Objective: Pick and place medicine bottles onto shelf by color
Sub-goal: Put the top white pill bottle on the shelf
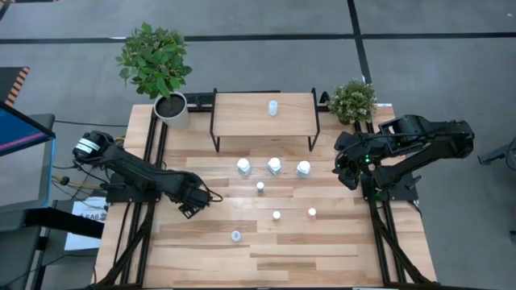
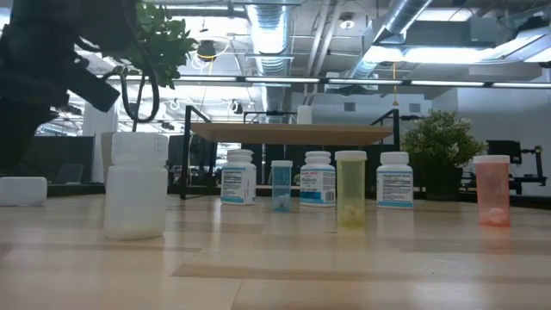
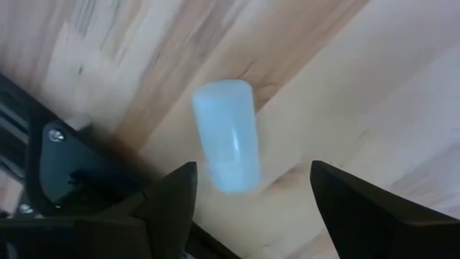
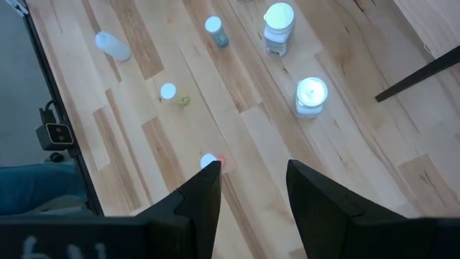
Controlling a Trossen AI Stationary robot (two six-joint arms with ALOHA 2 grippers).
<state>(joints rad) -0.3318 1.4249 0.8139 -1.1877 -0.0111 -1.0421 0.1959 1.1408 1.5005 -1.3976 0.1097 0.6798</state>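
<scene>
**Left tool above a fallen pale-blue bottle**

The left tool [image 3: 248,194] hangs over the tabletop [image 1: 322,250] near its left edge, fingers spread, nothing between them. Just beyond the fingertips lies a pale-blue bottle [image 3: 226,134], a smooth translucent cylinder on its side on the light, grained wood planks.

The right tool [image 4: 251,183] waits above the right side of the tabletop, fingers apart and empty.

The shelf [image 1: 264,115], a flat light-wood board on thin black metal legs, stands at the far edge and carries one small pale bottle [image 1: 272,108]. In front of it stand three white labelled bottles [image 1: 275,167] in a row. Nearer are a blue-tinted bottle [image 2: 281,185], a yellow-green one [image 2: 350,189], an orange one [image 2: 492,190] and a frosted white one [image 2: 136,185], all upright. Two leafy potted plants [image 1: 153,64] flank the shelf.
</scene>
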